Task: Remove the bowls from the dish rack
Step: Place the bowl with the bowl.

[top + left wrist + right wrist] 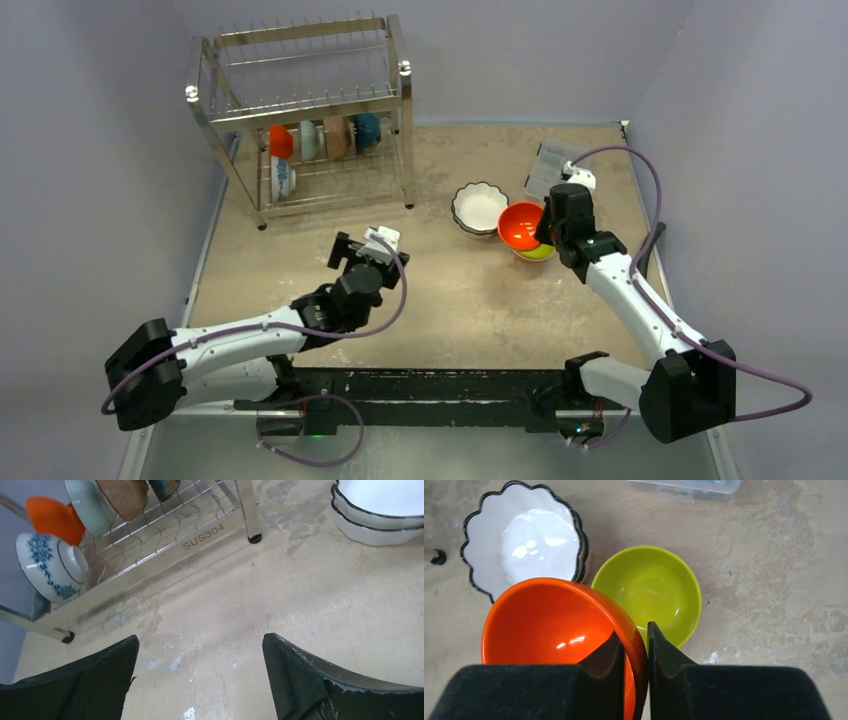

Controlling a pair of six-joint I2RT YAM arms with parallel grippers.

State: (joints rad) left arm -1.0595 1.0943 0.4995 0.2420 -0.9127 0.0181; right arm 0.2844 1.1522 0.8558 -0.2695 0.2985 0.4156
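An orange bowl [549,630] was gripped by its rim in the right fingers [664,655] partly over a yellow-green bowl [654,587], apparently for stacking on the tabletop [450,300]. The left fingers [300,675] were spread wide and empty before the dish rack [300,110], where five bowls [337,137] stood.

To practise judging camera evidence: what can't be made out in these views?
Top view: yellow-green bowl mostly hidden under the held orange bowl.
Right wrist view: that bowl's near rim hidden behind the right gripper; clear box cut off by the top edge.
Left wrist view: teal bowl and most of the dish rack cut off by the top edge.
Top view: pattern on the blue-patterned bowl too small.
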